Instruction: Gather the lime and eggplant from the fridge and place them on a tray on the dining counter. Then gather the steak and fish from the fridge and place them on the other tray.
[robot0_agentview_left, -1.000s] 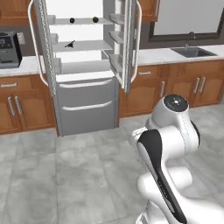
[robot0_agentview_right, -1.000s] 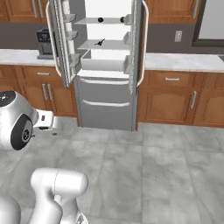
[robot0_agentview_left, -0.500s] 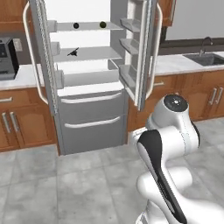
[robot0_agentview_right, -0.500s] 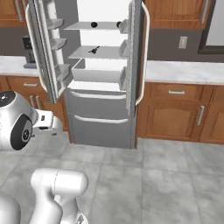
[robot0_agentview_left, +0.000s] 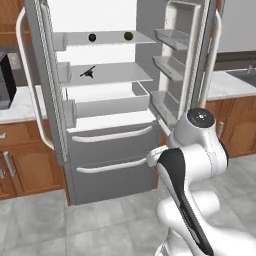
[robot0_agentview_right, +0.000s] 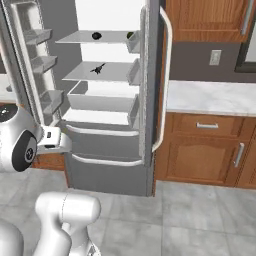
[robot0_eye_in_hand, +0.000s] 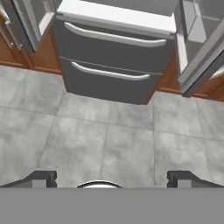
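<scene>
While claw (robot0_eye_in_hand: 111, 179) hangs wide open, empty, over floor, lime (robot0_agentview_left: 128, 36) and eggplant (robot0_agentview_left: 92, 37) sit well above on fridge (robot0_agentview_left: 107, 150) shelf.

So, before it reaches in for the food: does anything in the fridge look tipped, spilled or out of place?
Nothing stands out. The fridge stands with both doors wide open, drawers shut. The eggplant and lime sit apart on the top shelf, and a small dark item lies on the shelf below. No spills.
</scene>
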